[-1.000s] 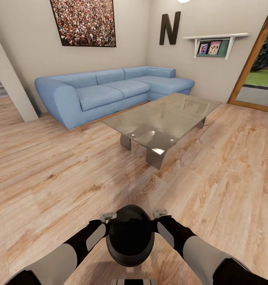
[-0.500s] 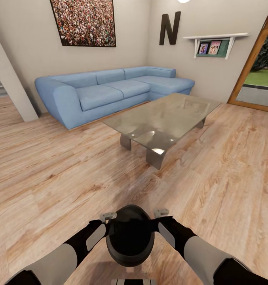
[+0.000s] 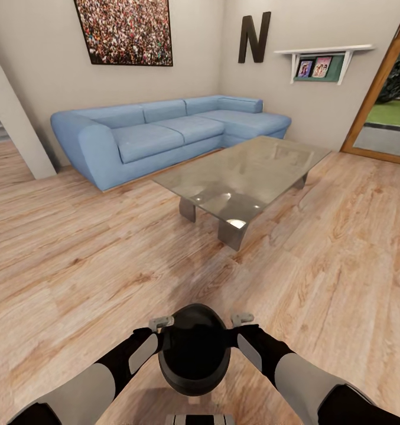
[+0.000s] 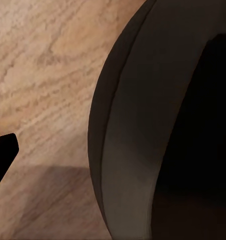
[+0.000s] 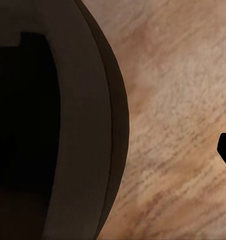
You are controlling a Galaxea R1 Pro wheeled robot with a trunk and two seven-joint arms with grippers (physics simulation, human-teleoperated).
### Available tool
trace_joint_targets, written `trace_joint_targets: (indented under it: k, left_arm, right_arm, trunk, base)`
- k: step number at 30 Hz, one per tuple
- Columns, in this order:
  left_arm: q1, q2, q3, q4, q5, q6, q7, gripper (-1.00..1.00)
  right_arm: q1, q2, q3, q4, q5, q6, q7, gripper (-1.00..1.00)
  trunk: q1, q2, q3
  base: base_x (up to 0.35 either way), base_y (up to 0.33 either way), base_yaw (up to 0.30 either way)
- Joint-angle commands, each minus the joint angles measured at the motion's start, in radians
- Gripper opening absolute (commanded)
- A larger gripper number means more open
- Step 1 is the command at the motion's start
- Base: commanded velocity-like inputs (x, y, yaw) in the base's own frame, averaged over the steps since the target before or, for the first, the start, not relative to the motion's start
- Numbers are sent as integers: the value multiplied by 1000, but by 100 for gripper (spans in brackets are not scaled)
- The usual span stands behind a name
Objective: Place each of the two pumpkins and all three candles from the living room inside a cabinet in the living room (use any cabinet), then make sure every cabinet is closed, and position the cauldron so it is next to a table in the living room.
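A: Item one: pale wood plank floor [image 3: 75,248], blue corner sofa [image 3: 164,133], low glass-topped coffee table [image 3: 247,174] well ahead of you.

B: Item two: round black cauldron [image 3: 194,351] carried between left gripper [image 3: 161,323] and right gripper [image 3: 241,319].

A: Jaw state: cannot tell. If your squeeze is uneven, it may slip; driving on too far risks hitting the glass.

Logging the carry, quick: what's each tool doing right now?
Left tool: pressed on the cauldron's left side; open or closed cannot be told.
Right tool: pressed on its right side; cannot be told.
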Motion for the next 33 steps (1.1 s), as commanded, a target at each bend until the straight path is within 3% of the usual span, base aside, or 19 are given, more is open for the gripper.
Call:
trace_joint_targets:
  k: [1, 17, 21, 31, 32, 33]
  left_arm:
    - [-1, 1, -8, -2, 10, 1, 9, 100]
    - [-1, 2, -8, -2, 10, 1, 9, 100]
    - [-1, 2, -8, -2, 10, 1, 10, 100]
    - [-1, 2, -8, -2, 10, 1, 10, 100]
    - [-1, 2, -8, -2, 10, 1, 10, 100]
    - [-1, 2, -8, -2, 10, 1, 10, 100]
  right_arm:
    - [-1, -1, 8, -2, -11, 4, -8, 100]
    - [-1, 0, 10, -2, -10, 4, -8, 100]
    - [-1, -1, 10, -2, -11, 4, -8, 100]
    - [-1, 0, 11, -3, -9, 4, -8, 100]
    - [-1, 0, 11, -3, -10, 4, -8, -100]
    - [-1, -1, 11, -3, -9, 4, -8, -100]
  trunk:
    - [0, 0, -1]
    - [0, 0, -1]
    - [2, -1, -16]
    - [2, -1, -16]
    - [2, -1, -16]
    - [2, -1, -16]
  base:
    - [0, 0, 0]
    - [0, 0, 0]
    - [0, 0, 0]
    - [0, 0, 0]
    - [0, 0, 0]
    - [0, 0, 0]
